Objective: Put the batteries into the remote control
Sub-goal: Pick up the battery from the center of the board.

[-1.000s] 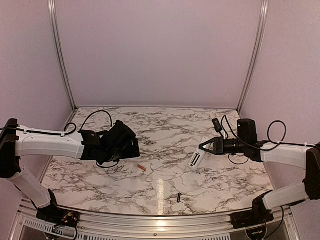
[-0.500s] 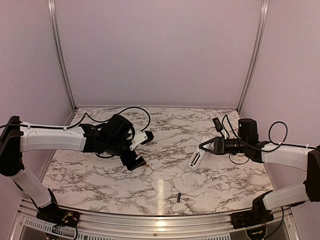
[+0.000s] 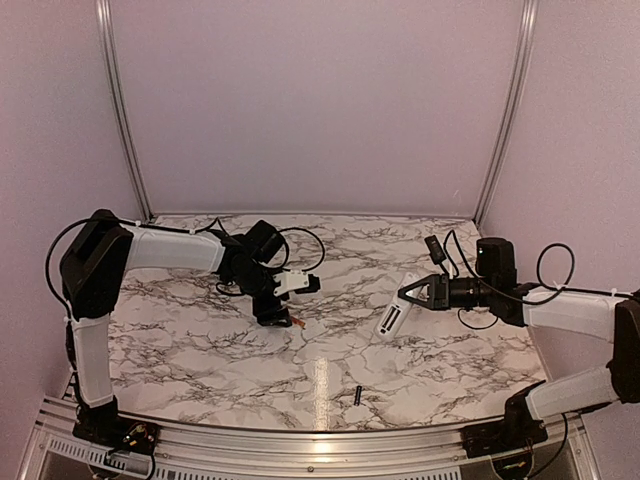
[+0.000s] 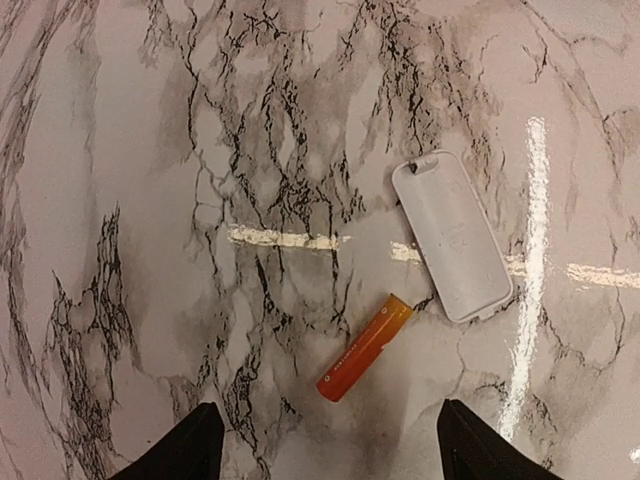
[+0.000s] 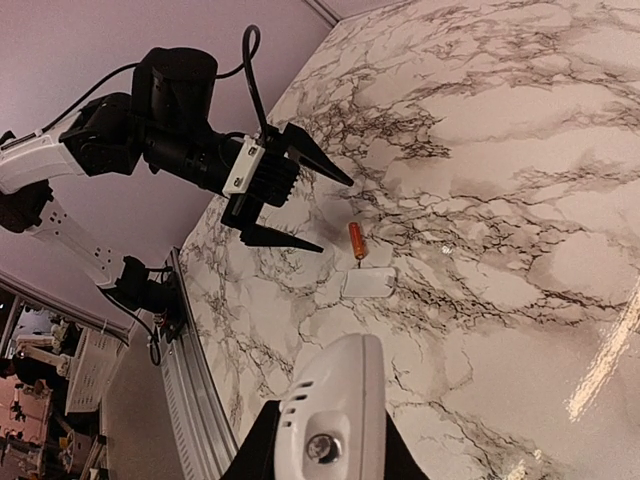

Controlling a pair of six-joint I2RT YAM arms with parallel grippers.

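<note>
The orange battery (image 4: 365,347) lies flat on the marble table, just ahead of and between the fingers of my left gripper (image 4: 330,445), which is open and touches nothing. From above, the left gripper (image 3: 303,303) hovers over this battery (image 3: 298,321). The black battery (image 3: 357,393) lies alone near the front edge. My right gripper (image 3: 410,297) is shut on the white remote control (image 3: 392,318) and holds it above the table at the right. In the right wrist view the remote control (image 5: 330,410) fills the bottom, between black fingers (image 5: 255,450).
A small white battery cover (image 4: 452,236) lies flat right beside the orange battery's far end; it also shows as the cover (image 5: 368,283) in the right wrist view. A metal rail (image 3: 320,445) runs along the table's near edge. Pale walls enclose the back and sides.
My left arm has stretched out to the right and turned its gripper down over the orange battery; its jaws have narrowed a little. The right arm and the remote have not moved.
</note>
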